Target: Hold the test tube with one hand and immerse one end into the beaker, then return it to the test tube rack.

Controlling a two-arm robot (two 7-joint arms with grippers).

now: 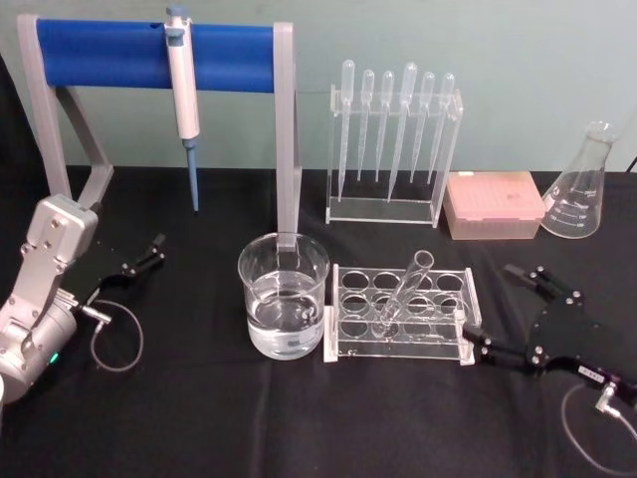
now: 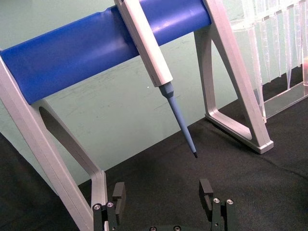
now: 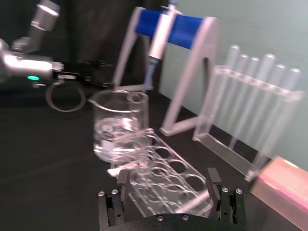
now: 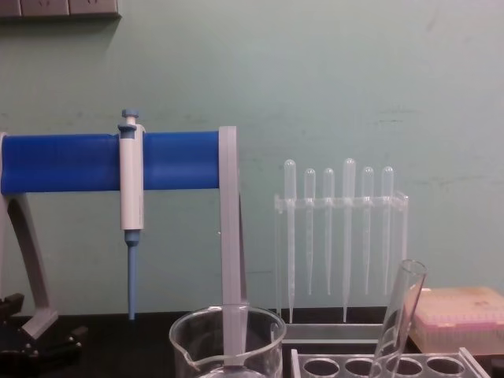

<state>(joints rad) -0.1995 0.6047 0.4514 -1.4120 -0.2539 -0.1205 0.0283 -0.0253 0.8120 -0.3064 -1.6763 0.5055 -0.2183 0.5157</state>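
The test tube [image 1: 408,287] leans in the clear rack [image 1: 450,347], open top up and tilted to the right; it also shows in the chest view [image 4: 398,315] and the right wrist view [image 3: 138,137]. Just left of the rack stands the beaker [image 1: 284,297] [image 4: 228,340] [image 3: 118,127], partly filled with clear liquid. My right gripper [image 1: 504,313] [image 3: 167,179] moves open at the rack's right end, apart from the tube, with nothing held. My left gripper [image 1: 153,252] [image 2: 162,192] lies open at the far left, holding nothing, facing the blue stand.
A blue-barred grey stand [image 1: 149,55] holds a white-and-blue pipettor [image 1: 183,100] at the back left. Behind the rack are a clear holder of plastic pipettes [image 1: 393,149], a pink box [image 1: 494,204] and a conical flask [image 1: 585,184]. Black cloth [image 1: 199,418] covers the table.
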